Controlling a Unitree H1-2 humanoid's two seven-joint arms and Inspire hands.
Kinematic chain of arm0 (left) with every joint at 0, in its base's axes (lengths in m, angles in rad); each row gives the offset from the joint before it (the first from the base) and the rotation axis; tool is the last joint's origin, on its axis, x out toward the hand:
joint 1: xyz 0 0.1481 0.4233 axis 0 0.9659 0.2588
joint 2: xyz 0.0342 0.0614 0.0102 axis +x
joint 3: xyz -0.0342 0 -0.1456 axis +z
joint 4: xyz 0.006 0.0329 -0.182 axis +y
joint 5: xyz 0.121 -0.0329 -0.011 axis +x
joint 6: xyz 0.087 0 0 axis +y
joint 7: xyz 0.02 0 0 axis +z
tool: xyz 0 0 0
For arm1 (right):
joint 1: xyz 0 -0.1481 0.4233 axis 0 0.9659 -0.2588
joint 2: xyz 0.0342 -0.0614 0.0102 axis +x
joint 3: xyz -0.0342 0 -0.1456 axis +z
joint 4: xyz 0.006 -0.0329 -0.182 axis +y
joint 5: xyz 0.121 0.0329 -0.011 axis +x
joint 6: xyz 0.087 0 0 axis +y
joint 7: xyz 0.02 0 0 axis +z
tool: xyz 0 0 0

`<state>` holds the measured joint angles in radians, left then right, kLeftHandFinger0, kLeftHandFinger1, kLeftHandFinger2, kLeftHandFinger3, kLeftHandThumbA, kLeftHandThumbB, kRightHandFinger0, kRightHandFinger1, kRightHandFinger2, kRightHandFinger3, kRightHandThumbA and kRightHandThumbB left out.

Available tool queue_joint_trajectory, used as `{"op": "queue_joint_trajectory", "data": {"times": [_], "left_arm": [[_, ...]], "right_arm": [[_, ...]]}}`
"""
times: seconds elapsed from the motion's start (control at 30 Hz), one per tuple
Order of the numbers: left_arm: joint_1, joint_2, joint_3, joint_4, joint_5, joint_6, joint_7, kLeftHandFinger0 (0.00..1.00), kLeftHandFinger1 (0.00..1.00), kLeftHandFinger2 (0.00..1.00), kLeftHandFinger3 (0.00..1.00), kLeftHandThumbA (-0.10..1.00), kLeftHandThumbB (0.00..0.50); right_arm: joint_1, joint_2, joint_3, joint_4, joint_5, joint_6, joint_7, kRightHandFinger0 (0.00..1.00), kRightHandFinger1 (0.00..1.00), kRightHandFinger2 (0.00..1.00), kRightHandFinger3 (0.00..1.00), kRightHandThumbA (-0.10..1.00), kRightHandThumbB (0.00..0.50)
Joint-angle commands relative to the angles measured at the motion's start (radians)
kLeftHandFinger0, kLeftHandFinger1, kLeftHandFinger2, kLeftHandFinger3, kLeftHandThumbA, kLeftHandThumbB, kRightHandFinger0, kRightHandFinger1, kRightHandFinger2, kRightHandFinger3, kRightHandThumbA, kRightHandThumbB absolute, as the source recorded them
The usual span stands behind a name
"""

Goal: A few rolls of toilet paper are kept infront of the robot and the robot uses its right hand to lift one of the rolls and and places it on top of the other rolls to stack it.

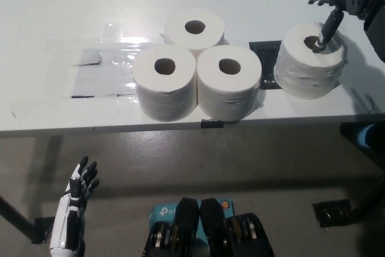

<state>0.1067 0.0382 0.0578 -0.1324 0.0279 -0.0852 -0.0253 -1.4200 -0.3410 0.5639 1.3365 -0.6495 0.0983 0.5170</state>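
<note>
Black right hand [337, 5] spread, one finger dipping into the lone toilet roll's [310, 60] core.

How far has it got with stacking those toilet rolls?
Barely started. Three rolls sit grouped on the table, nothing on top of them. The black right hand is at the fourth roll, one finger poking into its core; the roll is not lifted. Lifting and placing remain. The white left hand is held open off the table's near edge.
</note>
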Motion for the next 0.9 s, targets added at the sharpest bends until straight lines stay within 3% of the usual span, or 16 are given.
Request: {"op": "queue_joint_trajectory", "data": {"times": [0.0, 0.27, 0.4, 0.63, 0.87], "left_arm": [[-0.003, 0.011, 0.0, -0.026, -0.005, -0.034, 0.002, 1.0, 1.0, 1.0, 1.0, 1.0, 0.221], [0.0, 0.01, -0.006, -0.036, 0.002, -0.024, 0.0, 1.0, 1.0, 1.0, 1.0, 1.0, 0.216], [-0.002, 0.011, -0.005, -0.037, 0.004, -0.025, 0.002, 1.0, 1.0, 1.0, 1.0, 1.0, 0.187], [-0.004, 0.006, -0.004, -0.039, 0.003, -0.03, 0.006, 1.0, 1.0, 1.0, 1.0, 1.0, 0.182], [-0.002, 0.006, -0.004, -0.039, -0.004, -0.03, 0.002, 1.0, 1.0, 1.0, 1.0, 1.0, 0.207]], "right_arm": [[-0.111, -0.016, -0.024, -0.008, 0.027, 0.002, -0.006, 1.0, 1.0, 1.0, 1.0, 0.91, 0.419], [-0.113, -0.015, -0.027, -0.001, 0.03, -0.001, -0.01, 1.0, 1.0, 1.0, 1.0, 0.88, 0.446], [-0.108, -0.007, -0.017, 0.006, 0.024, -0.006, -0.018, 1.0, 1.0, 1.0, 1.0, 0.89, 0.435], [-0.095, 0.004, -0.004, 0.009, 0.015, -0.01, -0.024, 1.0, 1.0, 1.0, 1.0, 0.94, 0.436], [-0.08, 0.014, 0.021, 0.023, -0.005, 0.0, -0.056, 1.0, 1.0, 1.0, 1.0, 0.95, 0.453]]}}
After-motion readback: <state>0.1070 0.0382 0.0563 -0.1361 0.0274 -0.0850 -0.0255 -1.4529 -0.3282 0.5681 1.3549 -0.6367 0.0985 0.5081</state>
